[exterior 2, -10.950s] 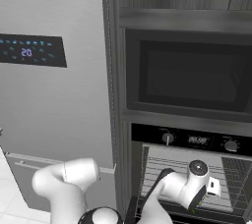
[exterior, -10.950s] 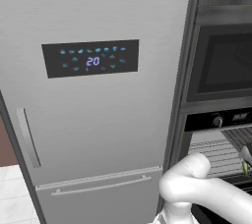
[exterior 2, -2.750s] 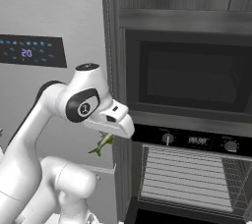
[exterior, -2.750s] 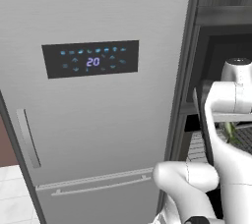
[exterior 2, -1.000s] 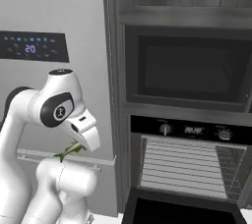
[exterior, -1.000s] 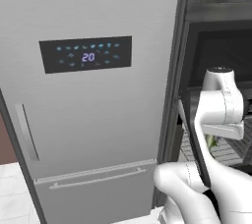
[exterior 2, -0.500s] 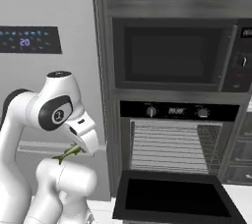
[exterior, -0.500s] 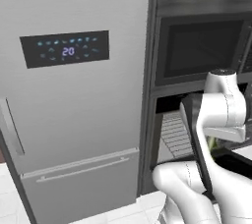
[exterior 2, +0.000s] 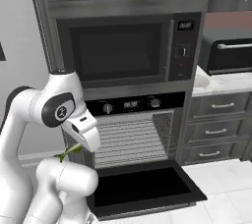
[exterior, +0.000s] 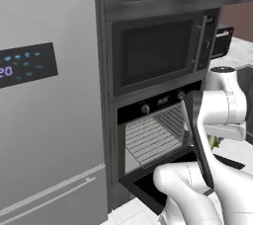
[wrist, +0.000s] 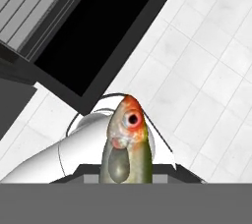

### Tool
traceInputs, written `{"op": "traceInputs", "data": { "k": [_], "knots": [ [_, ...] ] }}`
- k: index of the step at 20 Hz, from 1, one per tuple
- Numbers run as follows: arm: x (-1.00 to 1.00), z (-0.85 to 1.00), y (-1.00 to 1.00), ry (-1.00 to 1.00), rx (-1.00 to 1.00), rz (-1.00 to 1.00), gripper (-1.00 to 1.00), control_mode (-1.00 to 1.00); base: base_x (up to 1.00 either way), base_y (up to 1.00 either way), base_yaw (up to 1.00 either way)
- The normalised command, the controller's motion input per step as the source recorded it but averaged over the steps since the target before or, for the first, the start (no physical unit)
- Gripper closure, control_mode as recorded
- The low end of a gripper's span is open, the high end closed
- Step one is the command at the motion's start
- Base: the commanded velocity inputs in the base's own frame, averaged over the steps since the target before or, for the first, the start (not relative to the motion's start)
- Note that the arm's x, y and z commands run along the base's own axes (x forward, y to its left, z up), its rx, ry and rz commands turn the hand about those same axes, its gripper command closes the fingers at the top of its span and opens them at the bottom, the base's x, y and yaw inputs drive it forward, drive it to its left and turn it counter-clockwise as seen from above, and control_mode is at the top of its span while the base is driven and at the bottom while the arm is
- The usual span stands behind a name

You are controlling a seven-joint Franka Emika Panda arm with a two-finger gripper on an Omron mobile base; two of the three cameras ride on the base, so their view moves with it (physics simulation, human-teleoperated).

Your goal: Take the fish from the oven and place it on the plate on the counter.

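Right base view: tool [exterior 2: 74, 150] gripping the fish [exterior 2: 68, 152] left of the oven [exterior 2: 134, 139]'s lowered door, microwave [exterior 2: 129, 48] overhead.

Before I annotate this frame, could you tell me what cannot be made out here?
- Gripper fingertips: right base view, hidden behind the hand; jaw contact on the fish unclear.
- Fish tail: hand view, cut off at the bottom.
- Plate: the counter is cut by the right edge.

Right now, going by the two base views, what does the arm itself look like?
The arm is glossy white with fat rounded segments. A dark disc with a small pale mark caps one joint, and a dark band runs down a link. The wedge-shaped white hand ends in the claw.
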Motion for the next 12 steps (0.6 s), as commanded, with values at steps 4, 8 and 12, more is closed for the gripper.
{"op": "traceInputs", "data": {
  "k": [4,8,12],
  "knots": [
    [0.0,0.0,0.0,0.0,0.0,0.0,1.0,1.0,0.03,-0.83,-0.55],
    [0.0,0.0,0.0,0.0,0.0,0.0,1.0,1.0,0.15,-0.94,-0.24],
    [0.0,0.0,0.0,0.0,0.0,0.0,1.0,1.0,1.0,-0.75,-0.18]
  ]
}}
